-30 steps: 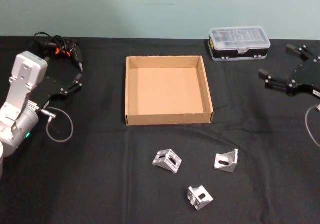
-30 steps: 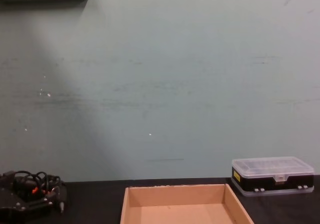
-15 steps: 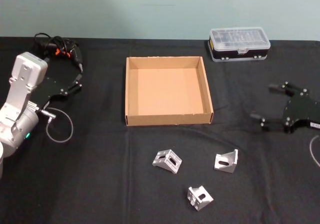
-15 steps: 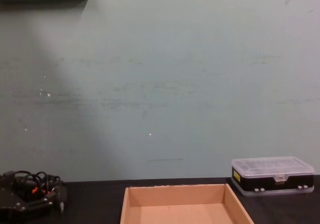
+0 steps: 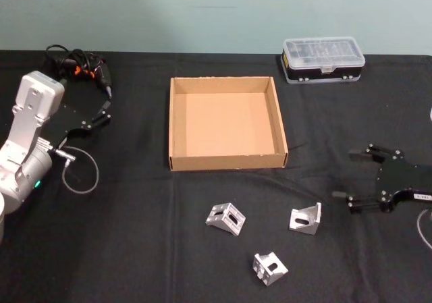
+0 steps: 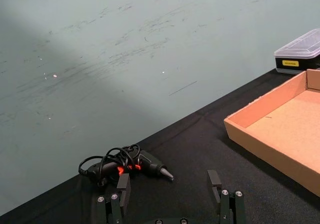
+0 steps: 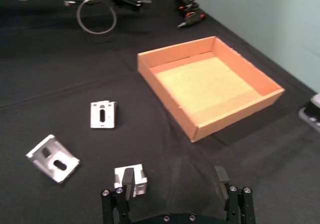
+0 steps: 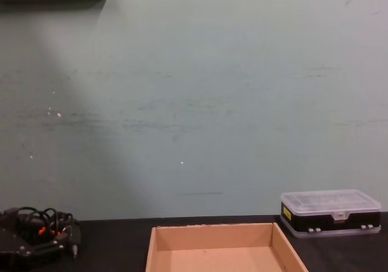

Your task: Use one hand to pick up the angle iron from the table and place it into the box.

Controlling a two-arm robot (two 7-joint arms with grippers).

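Three silver angle irons lie on the black table (image 5: 128, 242) in front of the box: a left one (image 5: 225, 218), a right one (image 5: 306, 218) and a near one (image 5: 270, 267). The tan cardboard box (image 5: 228, 160) sits mid-table with nothing inside. My right gripper (image 5: 344, 175) is open, low over the table just right of the right angle iron, apart from it. In the right wrist view that angle iron (image 7: 131, 179) lies by one finger of the right gripper (image 7: 174, 179), the box (image 7: 167, 104) beyond. My left gripper (image 5: 108, 104) rests open at the far left.
A black case with a clear lid (image 5: 323, 59) stands at the back right. A black hot glue gun with coiled cable (image 5: 77, 65) lies at the back left, just beyond the left gripper (image 6: 169, 186). A grey cable loop (image 5: 81, 170) hangs by the left arm.
My right gripper has come from the right edge down and inward, toward the right angle iron, staying open. The left arm and all angle irons have not moved.
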